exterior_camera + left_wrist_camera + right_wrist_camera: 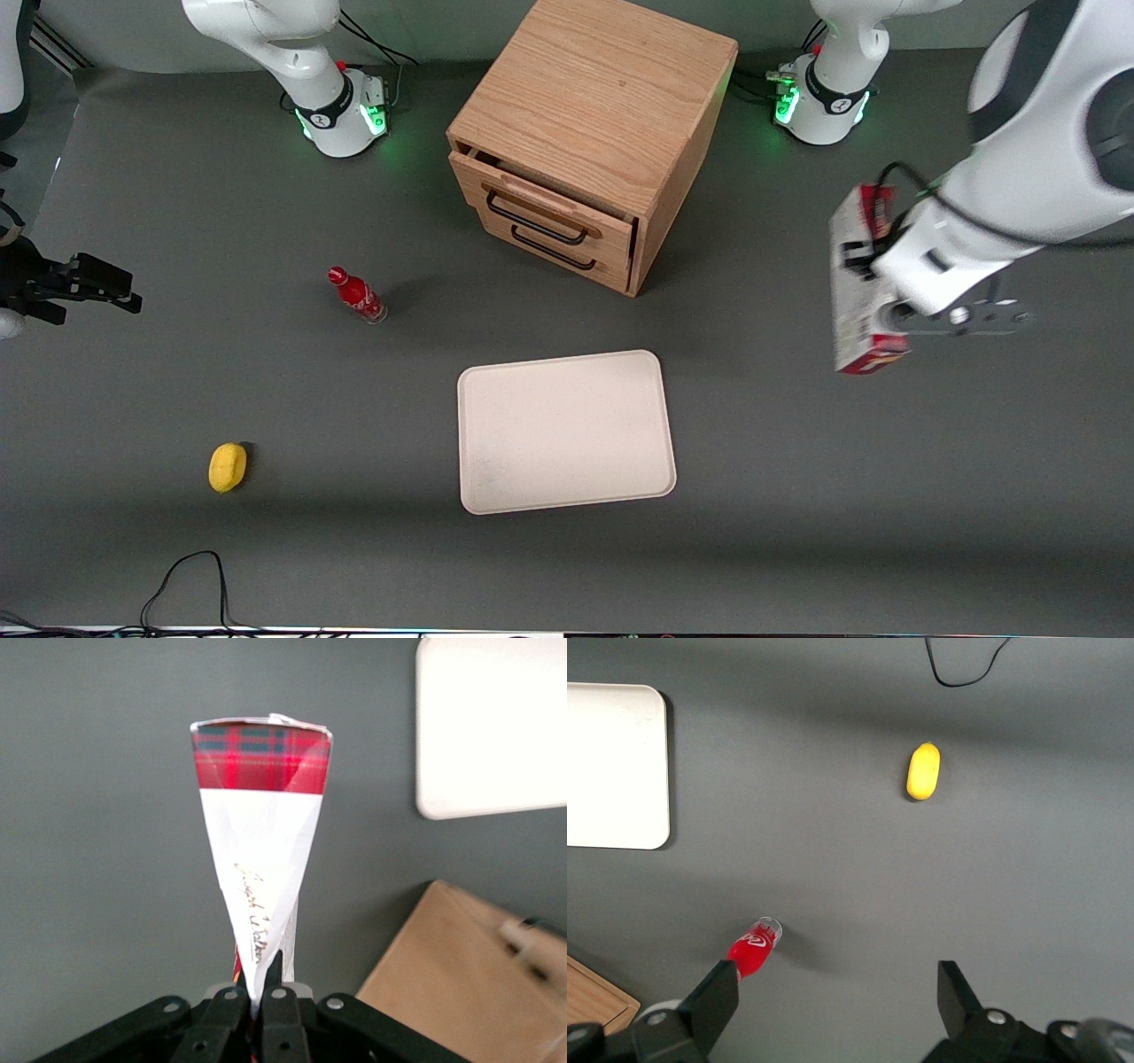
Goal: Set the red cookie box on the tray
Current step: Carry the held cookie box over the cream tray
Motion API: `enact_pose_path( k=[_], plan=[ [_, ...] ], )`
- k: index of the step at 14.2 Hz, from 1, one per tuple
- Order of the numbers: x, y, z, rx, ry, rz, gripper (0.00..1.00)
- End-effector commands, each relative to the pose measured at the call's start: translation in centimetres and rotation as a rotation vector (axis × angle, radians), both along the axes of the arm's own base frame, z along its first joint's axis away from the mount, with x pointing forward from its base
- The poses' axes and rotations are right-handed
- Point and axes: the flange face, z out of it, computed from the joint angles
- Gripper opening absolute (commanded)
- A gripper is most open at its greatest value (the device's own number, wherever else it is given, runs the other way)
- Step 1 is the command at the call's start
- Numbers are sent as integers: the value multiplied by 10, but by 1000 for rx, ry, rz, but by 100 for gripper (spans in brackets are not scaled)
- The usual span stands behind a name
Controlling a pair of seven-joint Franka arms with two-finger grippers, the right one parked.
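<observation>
Tray (567, 434) bare; end effector (261, 992) (apparently aloft) grips red cookie box (261, 815).

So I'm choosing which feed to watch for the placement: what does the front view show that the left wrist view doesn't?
Only the front view shows the small red bottle, the yellow fruit and the whole tray. Only the left wrist view shows the gripper shut on the red cookie box's thin edge. Both show the box held in the air toward the working arm's end, not yet over the tray, plus the wooden drawer cabinet.

Red tartan cookie box (261, 762) (white panel), beige tray (564, 432).
</observation>
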Motion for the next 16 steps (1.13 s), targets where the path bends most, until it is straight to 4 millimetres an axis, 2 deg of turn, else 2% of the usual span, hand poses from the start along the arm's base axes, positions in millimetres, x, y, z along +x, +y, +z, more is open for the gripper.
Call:
enact_pose_path(
  k=[1, 4, 6, 7, 11, 13, 16],
  plan=[
    [37, -68, -41, -43, -10, 93, 0],
    [48, -130, -101, -41, -75, 161, 0],
    [54, -159, -139, -44, -112, 213, 0],
    [58, -165, -159, -44, -113, 232, 0],
    [69, -174, -209, -69, -117, 266, 0],
    [73, -177, -227, -81, -124, 292, 0],
    [69, -187, -254, -54, -128, 276, 0]
  ],
)
